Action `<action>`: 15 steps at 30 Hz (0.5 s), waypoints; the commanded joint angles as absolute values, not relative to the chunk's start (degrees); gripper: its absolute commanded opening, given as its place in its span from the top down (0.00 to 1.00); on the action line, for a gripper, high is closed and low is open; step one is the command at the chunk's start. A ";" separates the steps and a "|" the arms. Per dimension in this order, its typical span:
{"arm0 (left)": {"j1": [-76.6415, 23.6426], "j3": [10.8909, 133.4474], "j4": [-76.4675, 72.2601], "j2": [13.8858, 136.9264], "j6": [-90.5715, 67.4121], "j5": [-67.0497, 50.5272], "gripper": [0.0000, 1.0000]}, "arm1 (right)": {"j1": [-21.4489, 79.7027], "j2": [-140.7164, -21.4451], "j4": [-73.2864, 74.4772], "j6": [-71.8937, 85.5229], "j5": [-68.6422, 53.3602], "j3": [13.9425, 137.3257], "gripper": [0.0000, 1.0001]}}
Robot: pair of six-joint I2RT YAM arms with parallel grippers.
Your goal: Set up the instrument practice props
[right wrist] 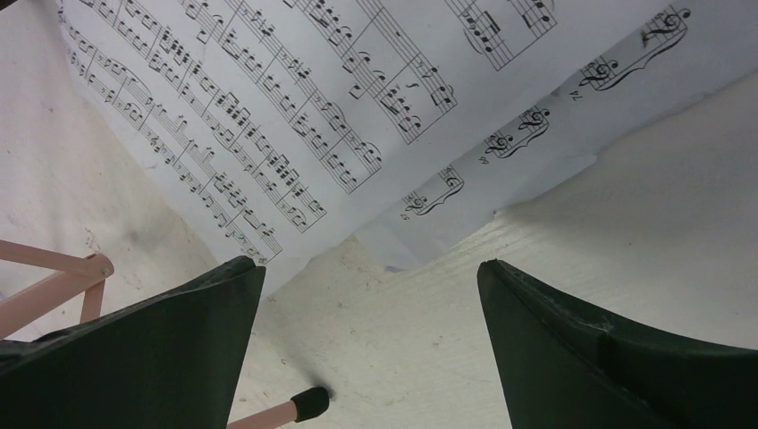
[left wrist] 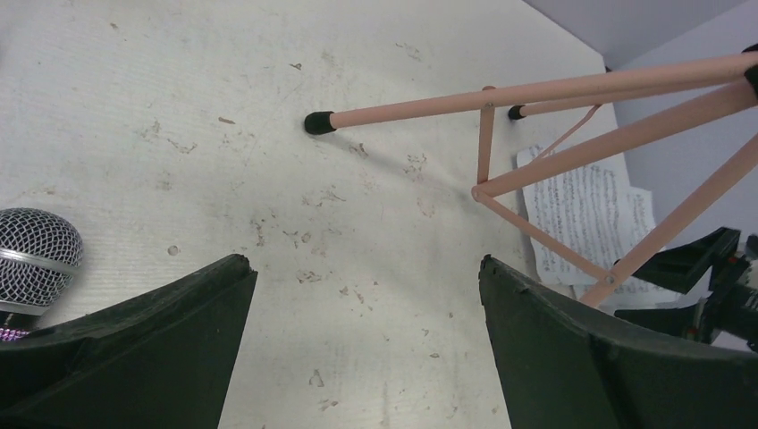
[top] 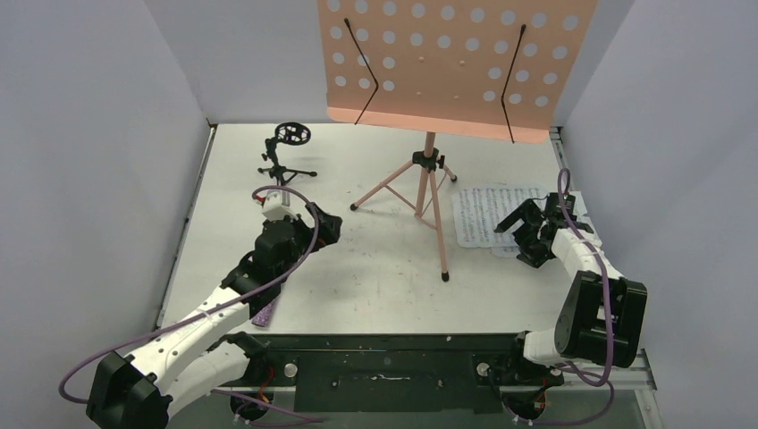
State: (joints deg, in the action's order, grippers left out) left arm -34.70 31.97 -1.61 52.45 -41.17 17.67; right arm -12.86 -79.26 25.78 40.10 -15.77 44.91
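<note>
Nearest to the bases, the purple glitter microphone (top: 265,313) is lying on the table (top: 384,286), partly hidden by the left arm, and its grey mesh head (left wrist: 36,248) is showing at the edge of the left wrist view. A little farther, the left gripper (top: 326,223) is hanging over bare table with its fingers wide apart, holding nothing. The right gripper (top: 520,231) is also standing open and empty, hovering just beside the near edge of the white sheet-music pages (top: 487,213), which are lying flat and overlapping at the right side. Between the arms the pink music stand (top: 456,63) is standing on its tripod, one foot near the right gripper. At the far left the small black mic stand (top: 288,152) is standing upright with its ring empty. I am judging the pages to be the risky part: being thin and flat, they may slide, crumple, or come up one sheet only. A wide swing may be knocking the stand's leg and tipping it. Only printed staves, notes and clefs are readable; no words or brand are showing.
</note>
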 commanded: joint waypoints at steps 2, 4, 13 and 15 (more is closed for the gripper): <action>-31.83 29.12 -8.11 49.30 -49.27 14.38 0.04 | -15.71 -78.45 22.91 41.16 -17.31 43.27 0.05; -31.56 29.25 -7.55 48.82 -49.37 14.02 0.04 | -17.44 -79.37 21.95 40.44 -17.92 42.67 0.05; -31.46 29.31 -5.91 47.95 -51.61 12.30 0.03 | -24.58 -85.52 16.81 38.36 -21.35 45.48 0.02; -31.46 29.07 -5.82 47.78 -52.24 11.91 0.04 | -24.69 -86.75 15.84 38.45 -21.72 46.59 0.02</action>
